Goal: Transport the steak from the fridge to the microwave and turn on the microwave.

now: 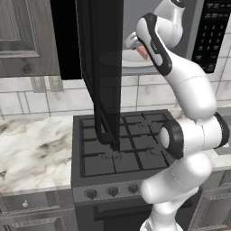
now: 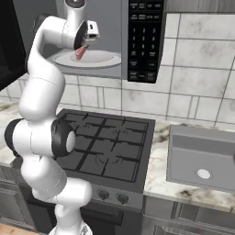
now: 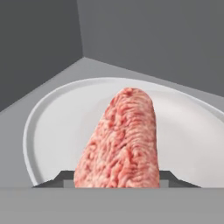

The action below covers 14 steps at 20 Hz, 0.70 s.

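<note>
The small pinkish-red slab of raw, mottled steak hangs tilted inside the wide black microwave, its far end pointing down over the white round turntable plate without lying flat on it. The microwave's dark glass door stands swung wide open, out over the stove. Its grey interior walls meet in a corner behind the plate, and the black button panel sits to the right of the cavity

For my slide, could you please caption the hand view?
The claw, shut on the steak, holds it over the white turntable plate inside the grey microwave.
</note>
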Motion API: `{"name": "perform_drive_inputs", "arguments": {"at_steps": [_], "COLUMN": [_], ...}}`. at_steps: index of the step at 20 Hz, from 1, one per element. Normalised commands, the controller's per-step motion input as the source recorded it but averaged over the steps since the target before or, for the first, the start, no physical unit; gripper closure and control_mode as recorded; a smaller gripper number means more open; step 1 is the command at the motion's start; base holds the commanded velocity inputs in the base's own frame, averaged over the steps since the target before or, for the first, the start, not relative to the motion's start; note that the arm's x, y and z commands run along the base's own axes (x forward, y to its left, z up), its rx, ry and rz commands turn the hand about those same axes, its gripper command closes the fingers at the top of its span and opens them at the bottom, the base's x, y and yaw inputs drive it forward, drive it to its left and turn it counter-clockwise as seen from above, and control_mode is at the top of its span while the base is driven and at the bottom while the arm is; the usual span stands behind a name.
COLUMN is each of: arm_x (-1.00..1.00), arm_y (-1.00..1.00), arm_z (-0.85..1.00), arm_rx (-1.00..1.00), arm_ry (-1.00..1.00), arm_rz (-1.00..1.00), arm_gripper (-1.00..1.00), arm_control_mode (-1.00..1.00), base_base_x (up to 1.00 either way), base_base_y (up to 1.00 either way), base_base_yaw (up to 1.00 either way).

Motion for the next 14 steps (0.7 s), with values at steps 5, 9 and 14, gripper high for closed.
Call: {"name": "perform_drive_inputs", "arguments": {"at_steps": [5,9,14], "arm_x": [0.30,0.18,0.11], "arm_y": [0.00,0.00,0.00], "arm_z": [0.00,0.00,-0.01], "arm_rx": [0.00,0.00,0.00], "arm_ry": [0.06,0.11,0.11], "arm_rz": [0.00,0.00,0.02], "arm_gripper": [1.00,1.00,1.00], "arm_control_mode": [-1.00,-1.00,-1.00], "base_base_x": [0.00,0.00,0.00], "base_base_y": [0.00,0.00,0.00], "base_base_yaw": [0.00,0.00,0.00]}}
